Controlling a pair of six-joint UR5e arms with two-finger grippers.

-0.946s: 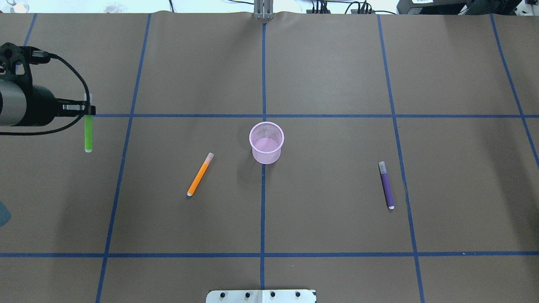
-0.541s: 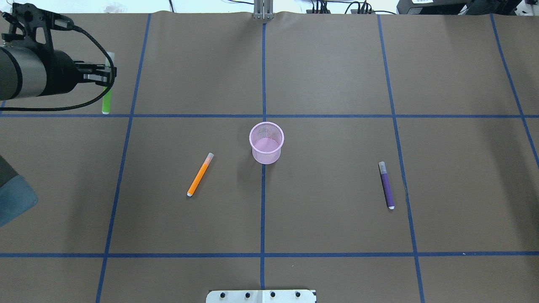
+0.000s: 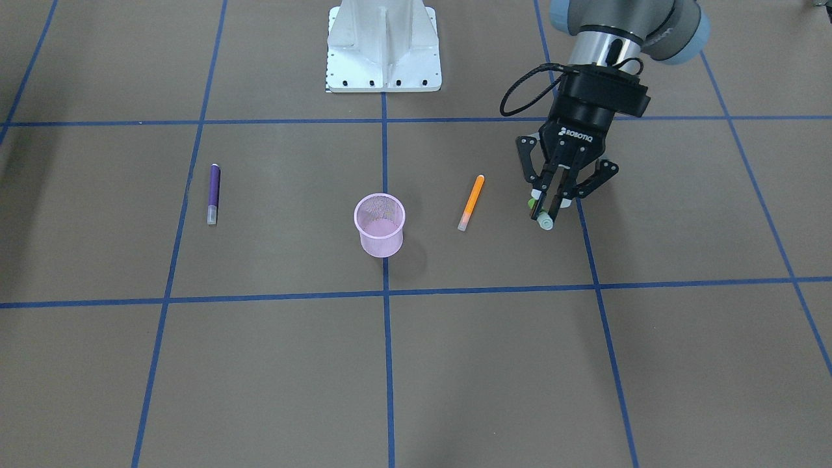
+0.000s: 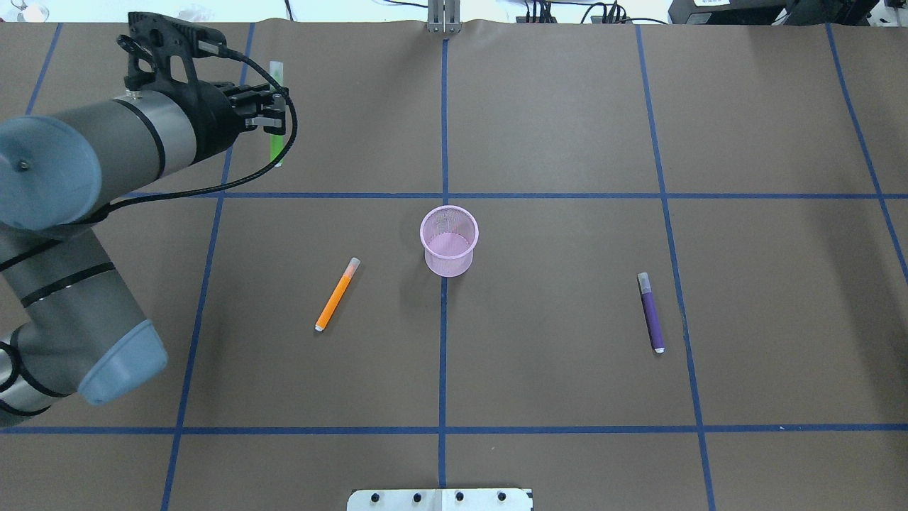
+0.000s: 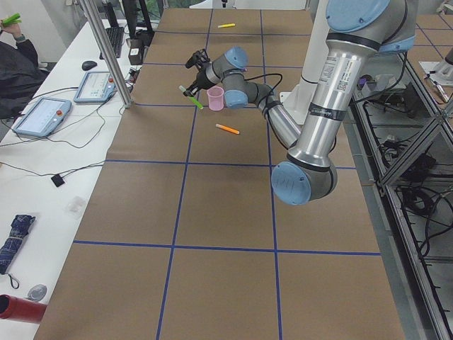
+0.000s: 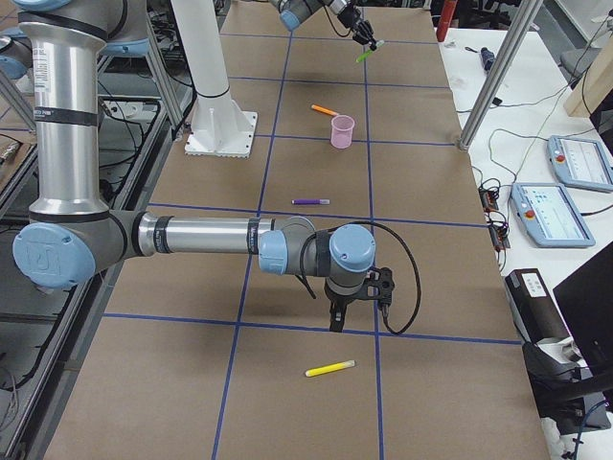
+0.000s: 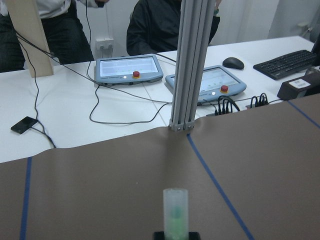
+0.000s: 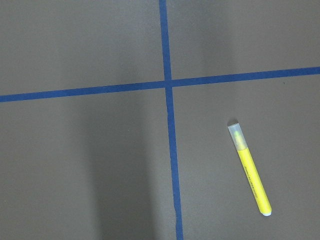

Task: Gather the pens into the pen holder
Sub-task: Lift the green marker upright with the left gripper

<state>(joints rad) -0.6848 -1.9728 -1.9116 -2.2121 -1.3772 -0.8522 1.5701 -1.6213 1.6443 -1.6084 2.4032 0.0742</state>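
a: where is the left claw (image 4: 274, 119)?

b: it hangs above the brown paper-covered bench (image 4: 567, 106), at about 10 o'clock from the small round pink wire-mesh cup (image 4: 448, 264) in the overhead view. its fingers are clamped on the slim green pen (image 4: 277, 72) with a pale translucent cap, gripped nearer the capped end, both ends sticking out.

a: and the cup?

b: upright on the centre blue tape line (image 4: 444, 128). the slim orange pen (image 4: 335, 296) lies flat at its 8 o'clock, the slim purple pen (image 4: 651, 318) at its 4 o'clock, both well apart from it.

a: the right claw (image 6: 359, 314)?

b: low over the bench, far from the cup. its fingers are wide apart. a yellow pen (image 8: 251, 172) lies flat near it, at 4 o'clock from a tape crossing in its wrist view.
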